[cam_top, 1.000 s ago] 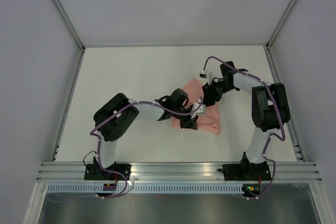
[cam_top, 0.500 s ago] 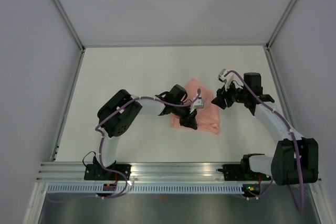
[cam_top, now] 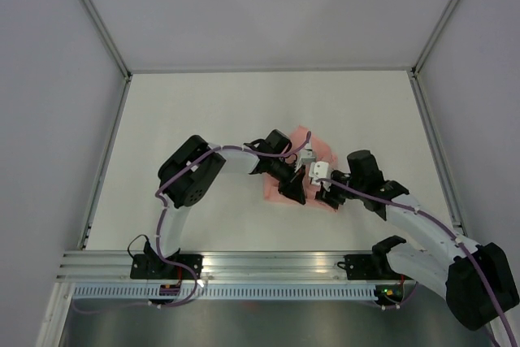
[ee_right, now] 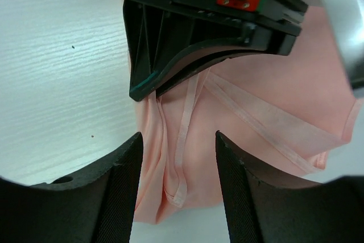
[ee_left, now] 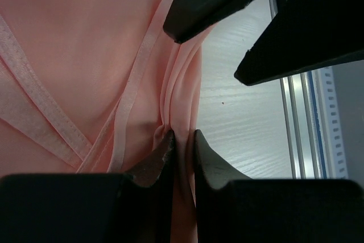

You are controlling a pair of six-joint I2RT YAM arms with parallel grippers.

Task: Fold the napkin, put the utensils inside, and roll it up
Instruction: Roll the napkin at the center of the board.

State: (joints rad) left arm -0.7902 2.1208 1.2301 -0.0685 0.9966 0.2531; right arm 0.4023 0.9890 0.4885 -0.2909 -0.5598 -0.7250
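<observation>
The pale pink napkin (cam_top: 313,170) lies bunched and folded on the white table (cam_top: 203,119), its hemmed edges showing in both wrist views. My left gripper (cam_top: 296,193) is shut on a fold at the napkin's near edge (ee_left: 181,106). My right gripper (cam_top: 325,193) is open, its fingers (ee_right: 122,174) held above the napkin's near corner (ee_right: 182,186) just right of the left gripper (ee_right: 145,92). No utensils show in any view.
Grey enclosure walls surround the table. A metal rail (cam_top: 276,264) runs along the near edge, also visible in the left wrist view (ee_left: 310,118). The two grippers sit very close together over the napkin.
My right arm swung from the napkin's far right side round to its near edge, ending beside the left gripper. The left gripper stayed shut on the napkin, shifting slightly.
</observation>
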